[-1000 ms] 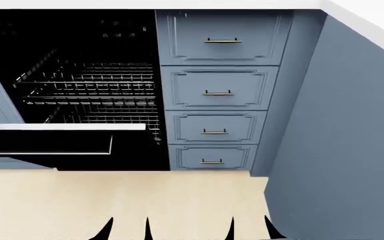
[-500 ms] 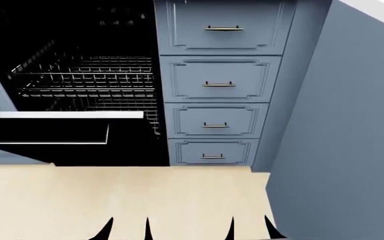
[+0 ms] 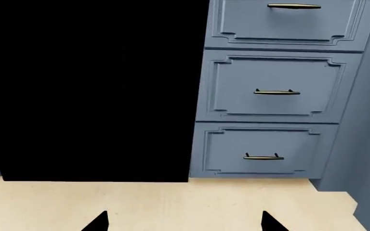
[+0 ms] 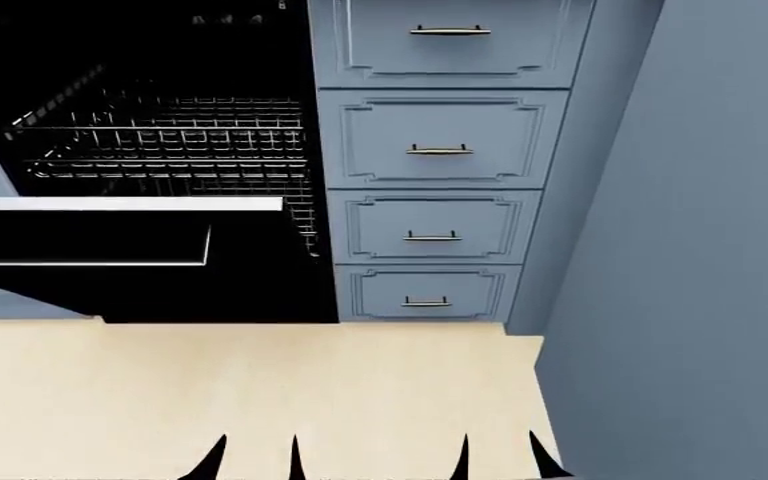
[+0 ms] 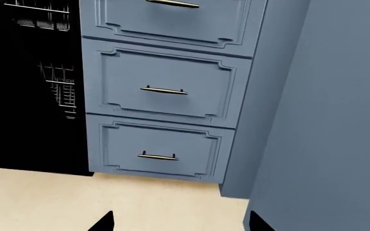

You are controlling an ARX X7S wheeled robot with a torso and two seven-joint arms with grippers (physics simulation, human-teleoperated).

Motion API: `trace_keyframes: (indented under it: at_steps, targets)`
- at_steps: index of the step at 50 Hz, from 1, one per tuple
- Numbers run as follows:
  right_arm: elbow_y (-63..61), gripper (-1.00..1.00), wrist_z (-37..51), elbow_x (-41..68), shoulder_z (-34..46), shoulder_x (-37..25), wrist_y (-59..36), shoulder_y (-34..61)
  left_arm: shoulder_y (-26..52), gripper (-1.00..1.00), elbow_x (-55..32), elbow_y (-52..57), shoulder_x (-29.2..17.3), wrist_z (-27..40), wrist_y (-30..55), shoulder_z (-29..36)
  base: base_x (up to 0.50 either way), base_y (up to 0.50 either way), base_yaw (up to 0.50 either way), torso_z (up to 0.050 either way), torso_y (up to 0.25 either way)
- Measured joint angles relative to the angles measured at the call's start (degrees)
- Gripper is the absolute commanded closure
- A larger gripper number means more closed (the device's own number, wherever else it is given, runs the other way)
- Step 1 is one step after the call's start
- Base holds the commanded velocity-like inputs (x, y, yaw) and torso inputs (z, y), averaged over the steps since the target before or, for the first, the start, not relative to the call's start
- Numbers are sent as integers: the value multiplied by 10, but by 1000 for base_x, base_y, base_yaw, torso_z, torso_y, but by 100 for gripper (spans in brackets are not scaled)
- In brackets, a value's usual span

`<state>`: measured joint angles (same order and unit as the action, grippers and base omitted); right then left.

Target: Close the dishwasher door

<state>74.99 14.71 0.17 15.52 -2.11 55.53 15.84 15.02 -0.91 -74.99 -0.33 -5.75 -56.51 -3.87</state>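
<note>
The dishwasher door (image 4: 91,235) hangs open at the left of the head view, a glossy black panel with a silver edge strip (image 4: 117,204) and a long silver bar handle (image 4: 91,263). Behind it the wire racks (image 4: 157,140) show in the dark cavity. My left gripper (image 4: 252,462) and right gripper (image 4: 499,462) are both low over the floor, well short of the door, open and empty. In the left wrist view the left gripper (image 3: 183,224) faces a plain black expanse (image 3: 88,96) of the dishwasher. In the right wrist view the right gripper (image 5: 179,224) faces the drawers.
A stack of blue-grey drawer fronts (image 4: 438,140) with small brass handles stands right of the dishwasher. A tall blue-grey side panel (image 4: 691,250) walls off the right. Beige floor (image 4: 291,380) lies between me and the cabinets.
The cabinets and the open door have slid upward in the head view, and the white countertop has left the frame. The door stands as open as before. Both grippers keep their place in the view.
</note>
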Motion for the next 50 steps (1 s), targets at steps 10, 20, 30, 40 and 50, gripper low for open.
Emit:
trace_keyframes:
  at_steps: [10, 20, 30, 40, 50]
  targets:
    - [0, -100, 0, 0, 0, 0, -1, 0, 0, -100, 0, 0, 0, 0, 0, 0, 0, 0, 0, -50, 0]
    - [0, -100, 0, 0, 0, 0, -1, 1, 0, -100, 0, 0, 0, 1, 1, 0, 0, 0, 0, -50, 0]
    - [0, -100, 1, 0, 0, 0, -1, 0, 1, -100, 0, 0, 0, 2, 1, 0, 0, 0, 0, -50, 0]
    - [0, -100, 1, 0, 0, 0, -1, 0, 1, -100, 1, 0, 0, 2, 1, 1, 0, 0, 0, -50, 0]
    - [0, -100, 1, 0, 0, 0, -3, 1, 1, -100, 1, 0, 0, 4, 2, 2, 0, 0, 0, -50, 0]
